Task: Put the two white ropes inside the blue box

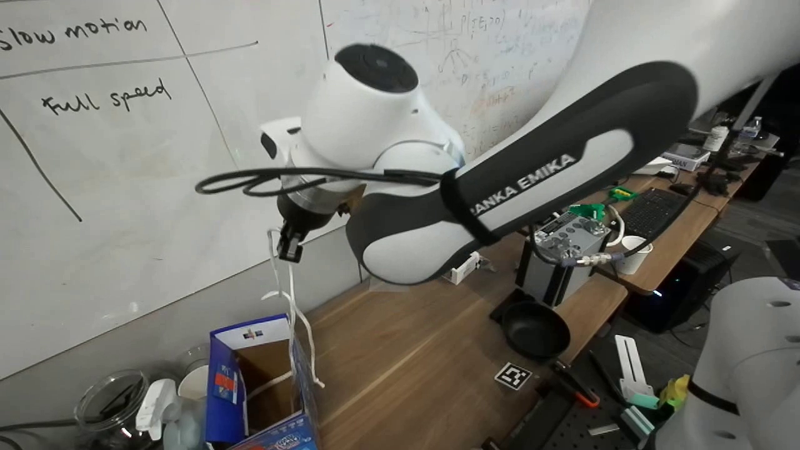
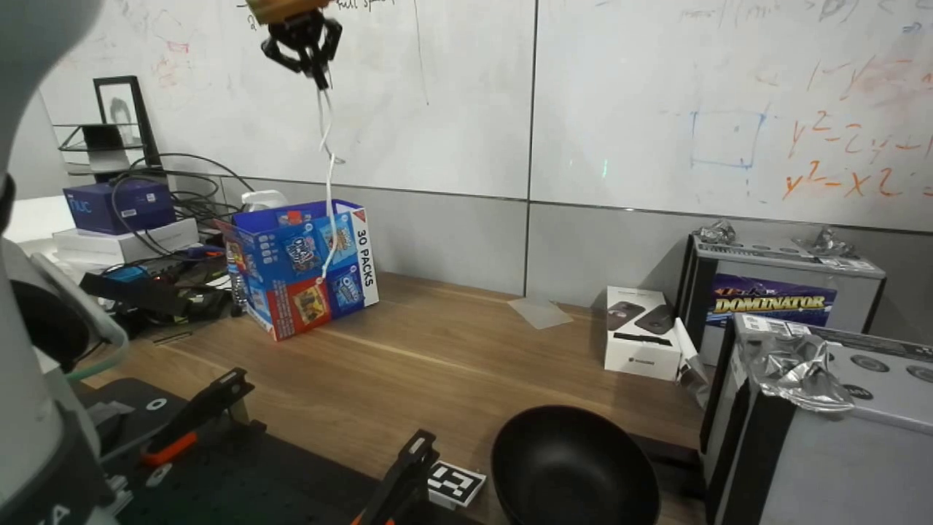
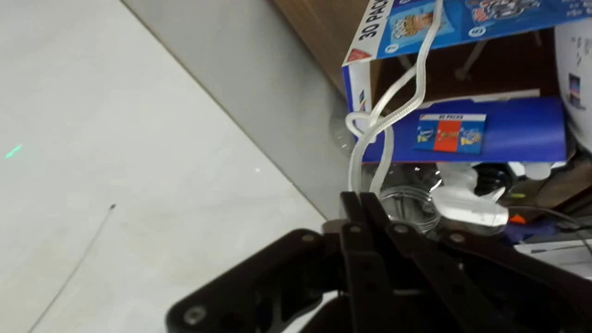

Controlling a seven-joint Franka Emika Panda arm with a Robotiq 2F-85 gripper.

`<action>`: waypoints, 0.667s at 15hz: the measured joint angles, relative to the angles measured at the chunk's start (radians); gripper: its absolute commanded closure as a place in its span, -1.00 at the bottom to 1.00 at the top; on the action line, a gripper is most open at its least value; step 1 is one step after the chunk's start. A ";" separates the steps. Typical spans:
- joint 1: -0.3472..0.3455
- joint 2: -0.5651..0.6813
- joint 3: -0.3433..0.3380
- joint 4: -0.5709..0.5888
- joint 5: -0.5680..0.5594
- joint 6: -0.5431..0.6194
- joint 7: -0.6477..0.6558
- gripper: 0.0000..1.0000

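Note:
My gripper (image 1: pixel 290 252) is shut on a white rope (image 1: pixel 310 344), high above the blue box (image 1: pixel 220 412). The fingertips (image 3: pixel 354 200) pinch it, and two strands come out from between them in the wrist view. The rope dangles in loose loops; in an exterior view its lower end lies against the outside of the printed front of the blue box (image 2: pixel 291 251). That box stands upright with its top open. Inside it a pale cord (image 3: pixel 472 60) shows, perhaps the second white rope; whether it joins the held one I cannot tell.
Beside the box stand a clear jar (image 1: pixel 112 400) and a spray bottle (image 1: pixel 153 406), close to the whiteboard wall. A black pan (image 2: pixel 576 467), a white phone box (image 2: pixel 641 335) and grey device boxes (image 2: pixel 816 437) occupy the table further along. Black cables (image 2: pixel 182 175) lie behind.

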 measured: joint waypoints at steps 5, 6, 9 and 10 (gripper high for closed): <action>-0.114 -0.058 0.234 0.186 -0.170 -0.246 0.333 0.98; -0.140 -0.039 0.287 0.230 -0.205 -0.290 0.389 0.98; -0.170 0.051 0.381 0.362 -0.295 -0.408 0.507 0.98; -0.169 0.086 0.395 0.400 -0.325 -0.438 0.535 0.98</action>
